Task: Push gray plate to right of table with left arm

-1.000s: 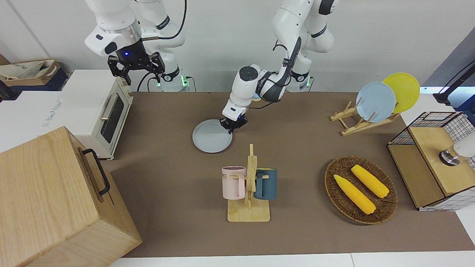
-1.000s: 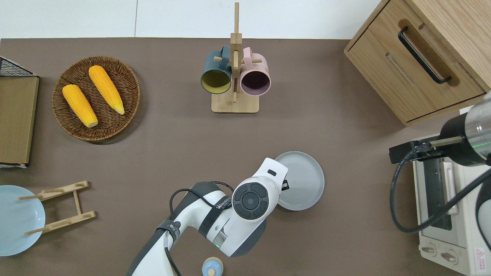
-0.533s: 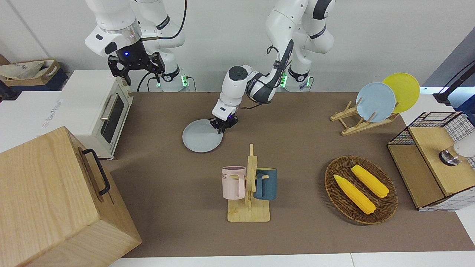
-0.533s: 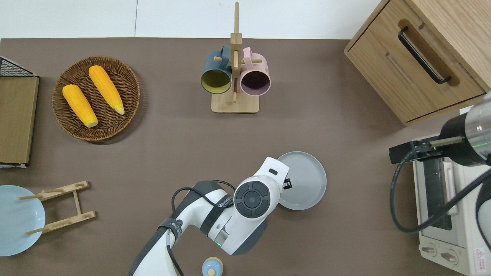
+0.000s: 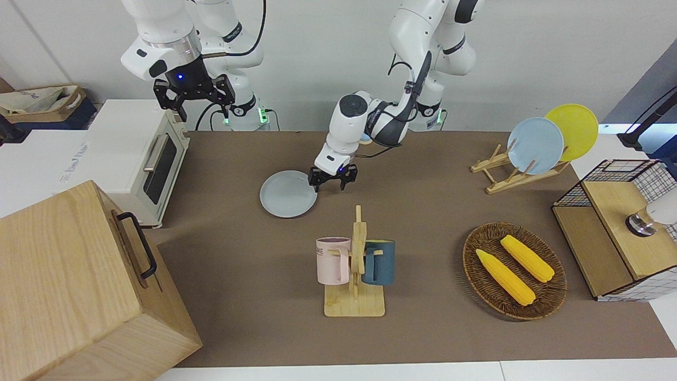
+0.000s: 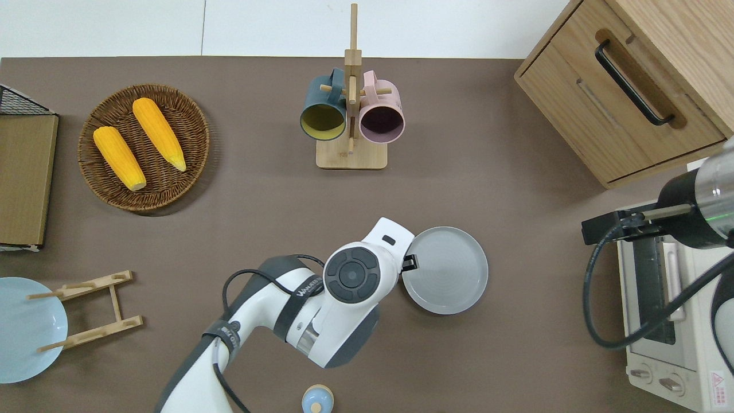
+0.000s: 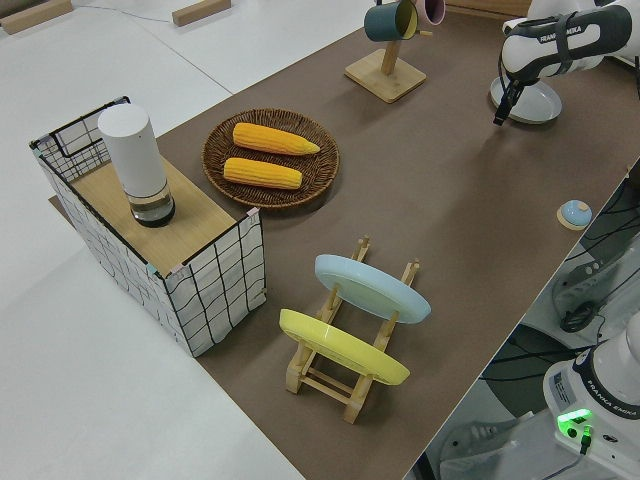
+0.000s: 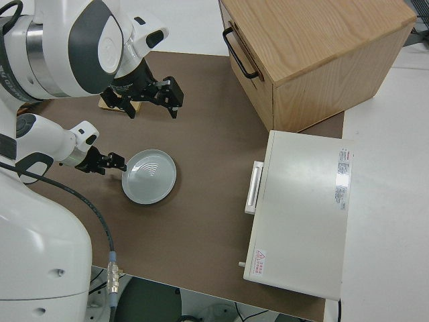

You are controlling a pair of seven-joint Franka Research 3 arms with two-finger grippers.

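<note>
The gray plate (image 5: 288,201) lies flat on the brown table (image 5: 423,211), nearer to the robots than the mug rack; it also shows in the overhead view (image 6: 450,272) and the right side view (image 8: 149,176). My left gripper (image 5: 332,181) is low at the plate's rim on the side toward the left arm's end, with its jaws spread and empty. The overhead view shows it (image 6: 408,263) at the rim's edge, mostly hidden under the wrist. My right arm is parked, its gripper (image 5: 194,98) open.
A wooden mug rack (image 5: 354,264) holds a pink and a blue mug. A toaster oven (image 5: 143,159) and a wooden drawer cabinet (image 5: 79,286) stand at the right arm's end. A corn basket (image 5: 514,270) and a plate rack (image 5: 521,169) stand toward the left arm's end.
The left gripper pushed the plate toward the right arm's end. It has since drawn back toward the left arm's end and spread its fingers. The plate now stays put.
</note>
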